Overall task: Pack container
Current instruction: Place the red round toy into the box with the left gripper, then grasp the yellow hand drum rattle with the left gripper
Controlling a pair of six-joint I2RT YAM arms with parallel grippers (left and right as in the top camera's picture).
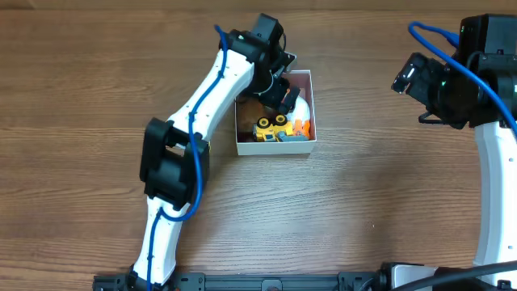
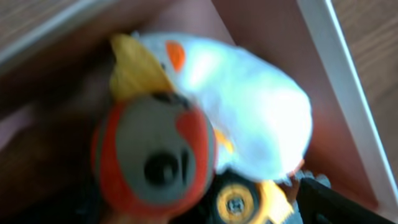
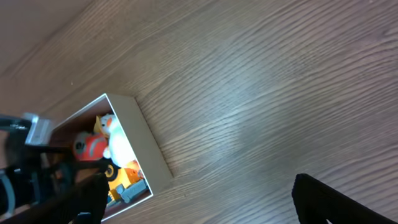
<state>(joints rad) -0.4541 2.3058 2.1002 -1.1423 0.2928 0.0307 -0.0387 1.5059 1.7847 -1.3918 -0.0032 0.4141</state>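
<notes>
The container point(image 1: 309, 90) is a shallow white-walled box with a pink inside, at the table's middle. In it lie a white duck toy point(image 1: 301, 108), a yellow toy vehicle point(image 1: 271, 128), an orange piece point(image 1: 300, 127) and a grey piece point(image 1: 292, 139). My left gripper point(image 1: 279, 93) reaches down into the box. Its blurred wrist view shows the white duck point(image 2: 255, 106), an orange-and-grey round toy point(image 2: 155, 155) and a yellow wheel point(image 2: 237, 202) close below. The left gripper's point(image 2: 199, 211) right finger stands well clear of the round toy, so it reads as open. My right gripper point(image 1: 410, 77) point(image 3: 211, 205) is open and empty, high at the right.
The right wrist view shows the container point(image 3: 149, 149) at lower left with the left arm point(image 3: 25, 174) over it. Bare wooden table point(image 1: 380, 186) lies around the box. The container wall point(image 2: 339, 81) runs beside the duck.
</notes>
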